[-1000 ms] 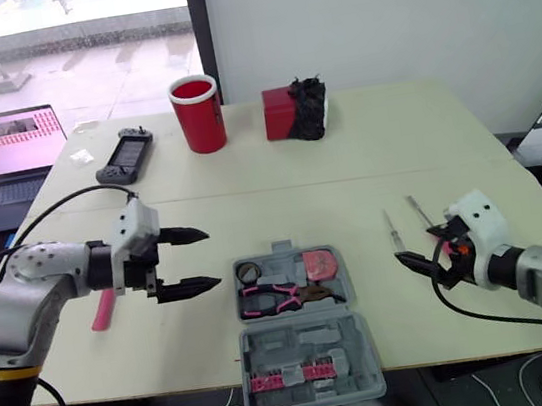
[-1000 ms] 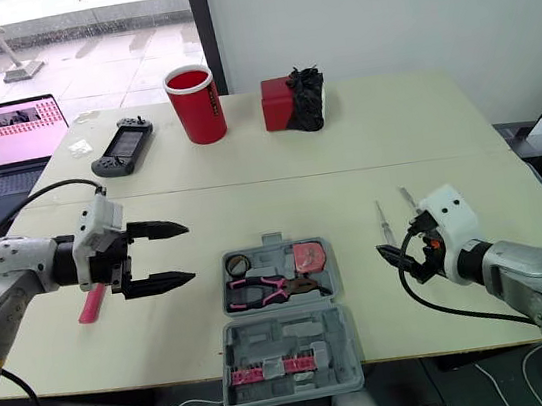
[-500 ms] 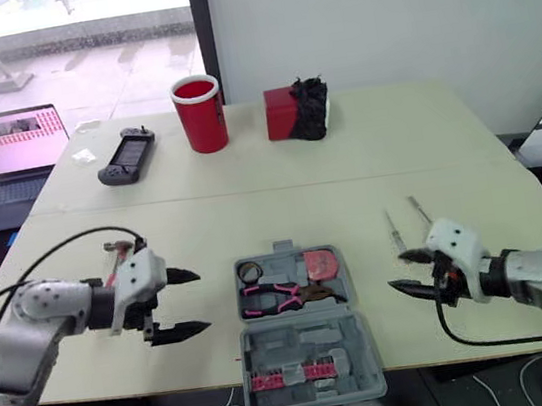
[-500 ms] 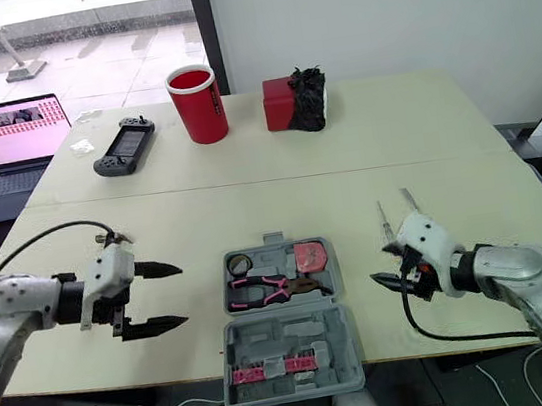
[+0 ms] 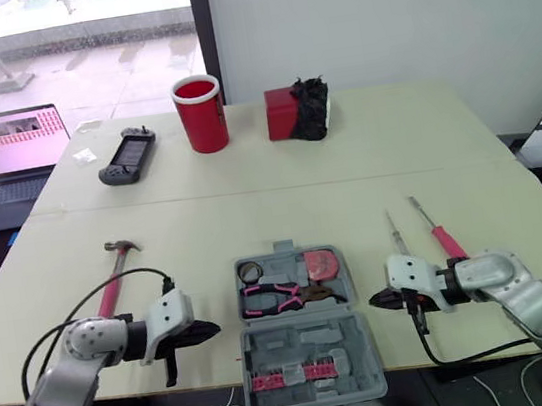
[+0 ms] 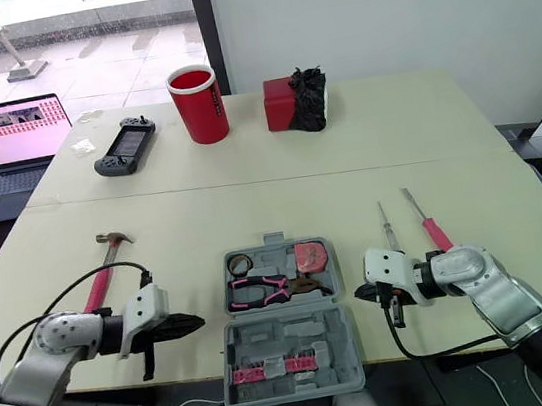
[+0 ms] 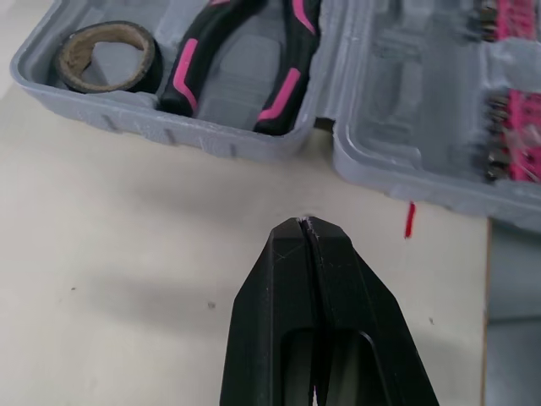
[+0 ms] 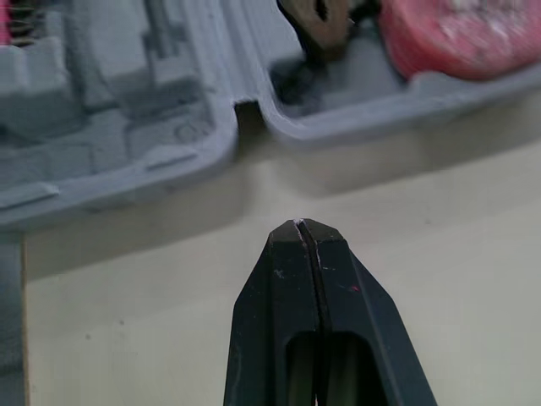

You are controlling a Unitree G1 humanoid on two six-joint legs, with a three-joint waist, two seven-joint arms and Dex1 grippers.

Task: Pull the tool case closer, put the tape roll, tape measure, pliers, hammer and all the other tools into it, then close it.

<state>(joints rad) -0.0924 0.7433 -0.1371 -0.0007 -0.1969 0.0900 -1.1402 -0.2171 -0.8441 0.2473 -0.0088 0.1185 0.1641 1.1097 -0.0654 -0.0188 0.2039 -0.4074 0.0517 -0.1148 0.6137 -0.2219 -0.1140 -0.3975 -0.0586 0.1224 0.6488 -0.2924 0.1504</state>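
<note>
The left claw [image 5: 216, 327] has its two black fingers pressed together and holds nothing. Its tip hovers low over the tabletop [image 5: 252, 211], just left of the open tool case [image 5: 306, 344] and apart from it. The left forearm lies low along the near edge, pointing right. The right claw [image 5: 372, 301] is likewise closed tight and empty, its tip just right of the case without touching it, and the right forearm reaches left.

The case sits at the near middle edge, its lid folded toward the near side. Its far half holds the tape roll [image 5: 249, 271], pliers [image 5: 272, 297] and tape measure [image 5: 319, 263]. The hammer [image 5: 112, 278] lies on the left. Two screwdrivers [image 5: 439, 232] lie on the right.
</note>
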